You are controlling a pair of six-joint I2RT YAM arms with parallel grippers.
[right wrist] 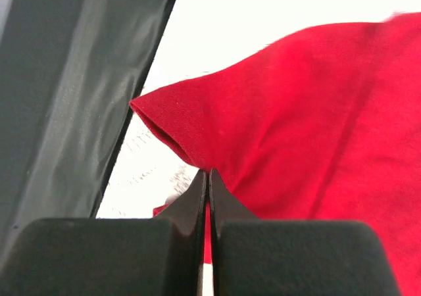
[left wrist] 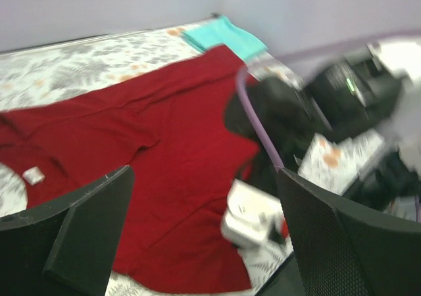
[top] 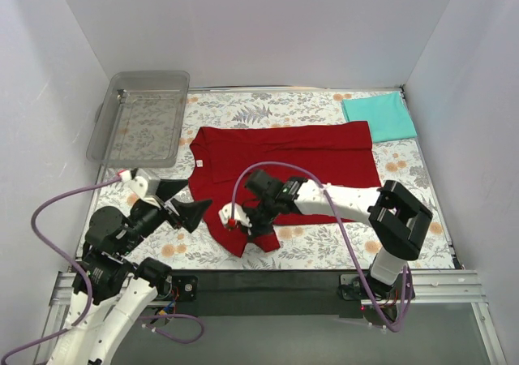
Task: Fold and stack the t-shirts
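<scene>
White walls, floral table (top: 405, 166). The dark red t-shirt (top: 300, 158) lies spread mid-frame, and the teal t-shirt (top: 379, 115) is folded flat at upper right. The right gripper (top: 246, 219) is clamped on the red sleeve at lower centre, while the left gripper (top: 188, 211) hovers wide just beside it. The far side is already folded in; the next move is to lift that sleeve and carry it inward without dragging the body.

Dark red t-shirt (top: 292, 158), teal folded t-shirt (top: 379, 115), floral-leaf patterned table cover (top: 268, 105), clear grey tray (top: 104, 130).

1. left gripper (top: 188, 203): jaws wide apart, just beside the red t-shirt (top: 308, 158); arm raised high.
2. right gripper (right wrist: 208, 172): pinched onto that shirt's near edge; arm stretched over it.
</scene>
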